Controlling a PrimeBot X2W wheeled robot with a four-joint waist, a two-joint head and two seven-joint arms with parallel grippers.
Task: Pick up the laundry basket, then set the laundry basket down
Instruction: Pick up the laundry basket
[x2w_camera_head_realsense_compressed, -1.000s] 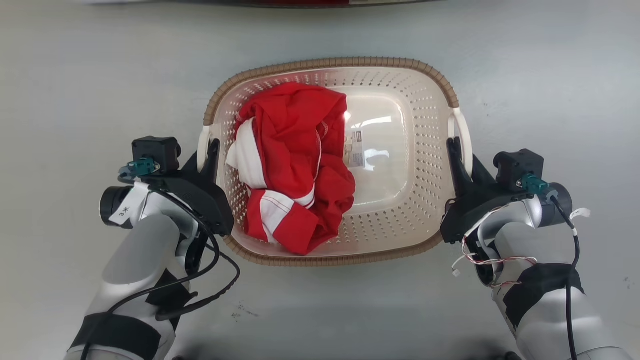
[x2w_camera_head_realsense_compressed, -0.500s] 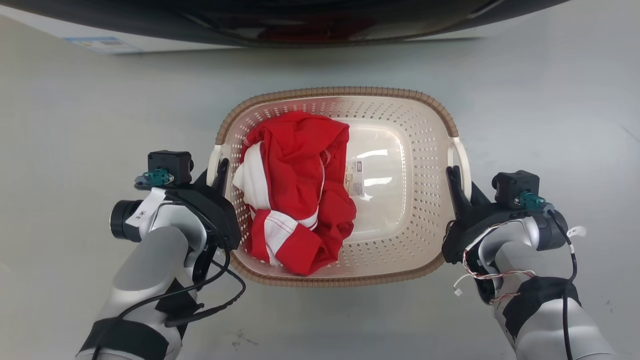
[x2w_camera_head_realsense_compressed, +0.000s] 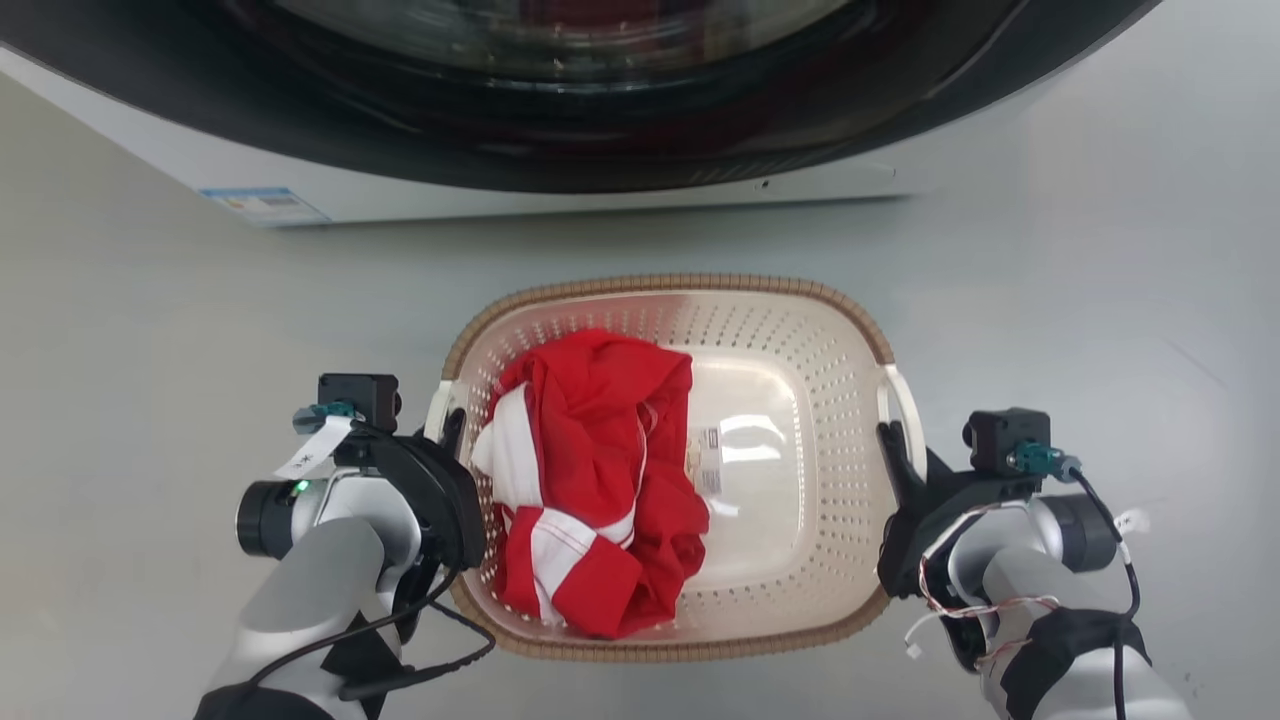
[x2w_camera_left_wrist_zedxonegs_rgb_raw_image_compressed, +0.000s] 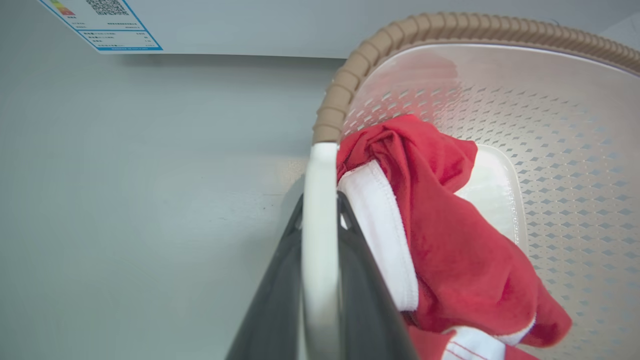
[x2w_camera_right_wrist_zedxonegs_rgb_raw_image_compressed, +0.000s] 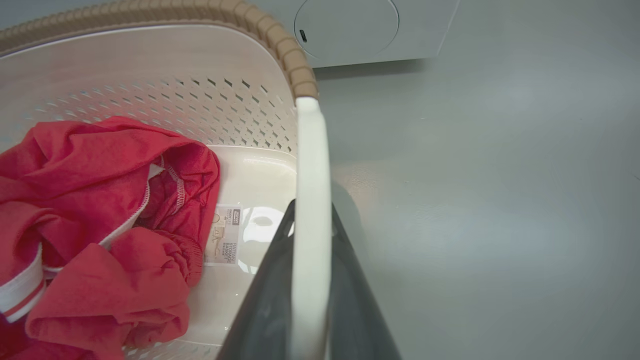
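**Both handles gripped, set-down not yet done**

The left end effector (x2w_camera_left_wrist_zedxonegs_rgb_raw_image_compressed: 320, 220) and the right end effector (x2w_camera_right_wrist_zedxonegs_rgb_raw_image_compressed: 311, 215) each clamp a white side handle (x2w_camera_left_wrist_zedxonegs_rgb_raw_image_compressed: 320, 180). Between them is the cream perforated plastic laundry basket (x2w_camera_head_realsense_compressed: 690, 290) with a brown woven-look rim. It holds a crumpled red-and-white garment (x2w_camera_head_realsense_compressed: 590, 470) and is before a white front-loading washing machine (x2w_camera_head_realsense_compressed: 560, 195). It is lifted. Setting down likely remains.

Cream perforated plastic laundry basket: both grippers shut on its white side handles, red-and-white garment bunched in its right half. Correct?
Wrong half: the head view shows the red-and-white garment bunched in the left half of the cream perforated plastic laundry basket. The left gripper and right gripper are indeed shut on its white side handles.
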